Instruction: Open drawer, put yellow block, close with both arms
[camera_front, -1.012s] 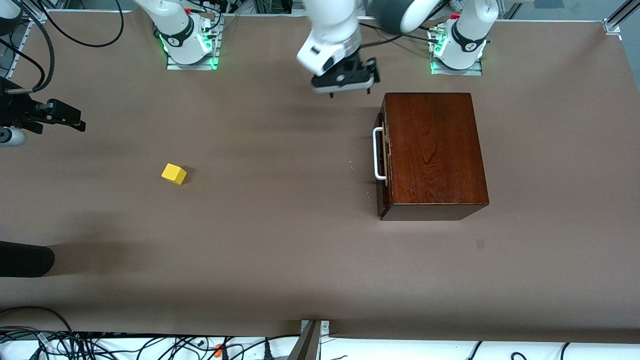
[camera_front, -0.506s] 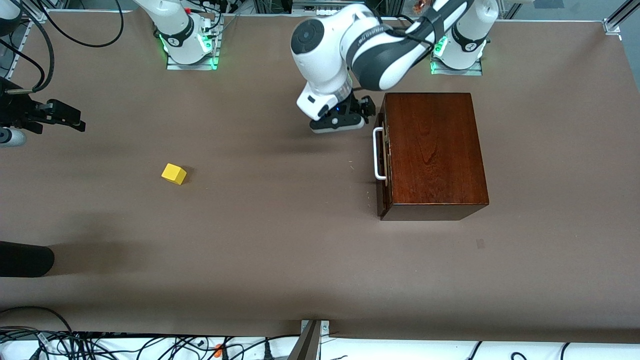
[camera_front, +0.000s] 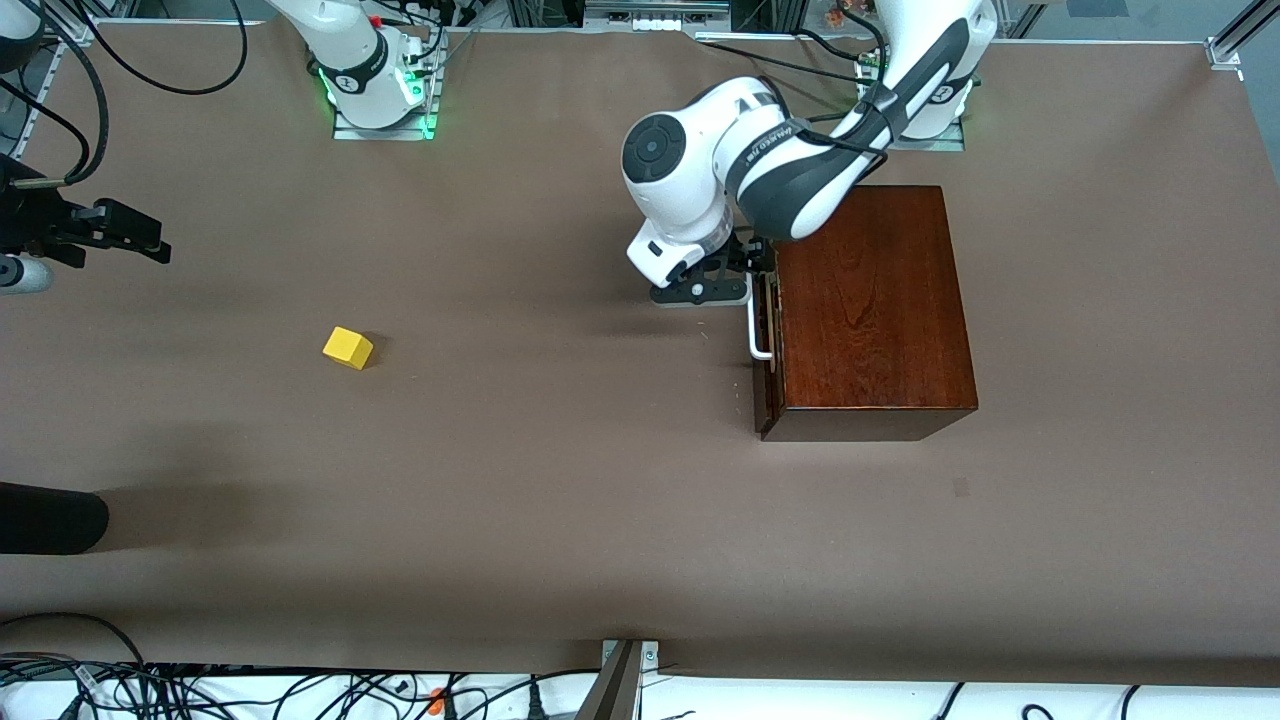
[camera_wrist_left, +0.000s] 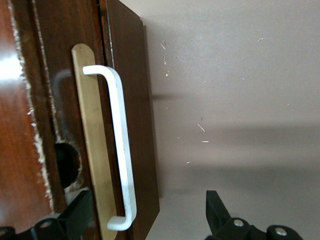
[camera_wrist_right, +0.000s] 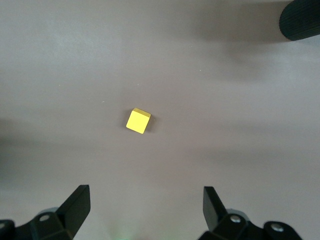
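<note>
The dark reddish-brown box (camera_front: 870, 310) stands toward the left arm's end of the table, with its drawer (camera_front: 765, 390) pushed in. The drawer's white handle (camera_front: 757, 335) also shows in the left wrist view (camera_wrist_left: 120, 150). My left gripper (camera_front: 752, 268) is open at the handle's end that lies farther from the front camera. In its wrist view the left gripper (camera_wrist_left: 147, 215) has one finger on either side of that end, not closed on it. The yellow block (camera_front: 348, 348) lies on the table toward the right arm's end. My right gripper (camera_front: 150, 238) waits open high over that end, with the block (camera_wrist_right: 138, 120) below it.
The brown table (camera_front: 560, 480) spreads between block and box. A black rounded object (camera_front: 50, 520) lies at the table's edge toward the right arm's end, nearer to the front camera than the block, and also shows in the right wrist view (camera_wrist_right: 300, 20). Cables run along the nearest edge.
My left arm has swung down from near the bases to the drawer front, bringing its open gripper to the handle. The right arm, the block and the box have not moved.
</note>
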